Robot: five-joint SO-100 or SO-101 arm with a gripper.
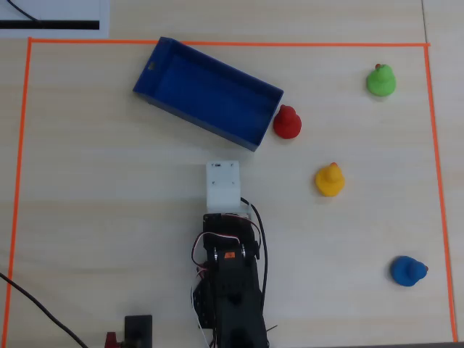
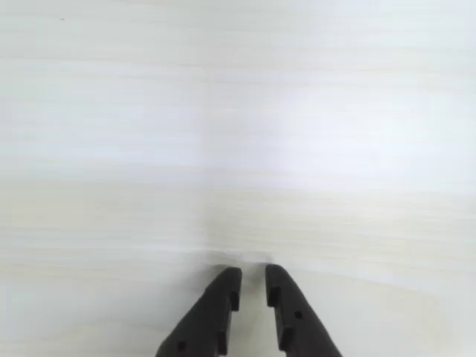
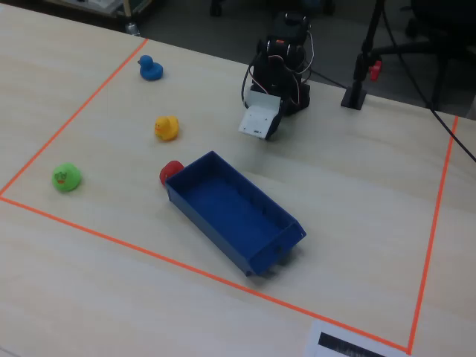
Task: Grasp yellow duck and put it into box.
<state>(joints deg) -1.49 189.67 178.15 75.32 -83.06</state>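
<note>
The yellow duck [image 1: 330, 180] stands on the pale wooden table, right of the arm in the overhead view and left of it in the fixed view [image 3: 166, 128]. The blue box [image 1: 206, 90] lies slanted beyond the arm; its inside is bare in the fixed view [image 3: 230, 212]. My gripper [image 2: 253, 274] points down at bare table close to the arm's base, its black jaws nearly together with nothing between them. It is well apart from duck and box. In the overhead view the white wrist housing [image 1: 222, 185] hides the jaws.
A red duck [image 1: 287, 122] sits against the box's right end. A green duck [image 1: 380, 80] is at the far right corner and a blue duck [image 1: 407, 271] at the near right. Orange tape [image 1: 435, 181] frames the work area.
</note>
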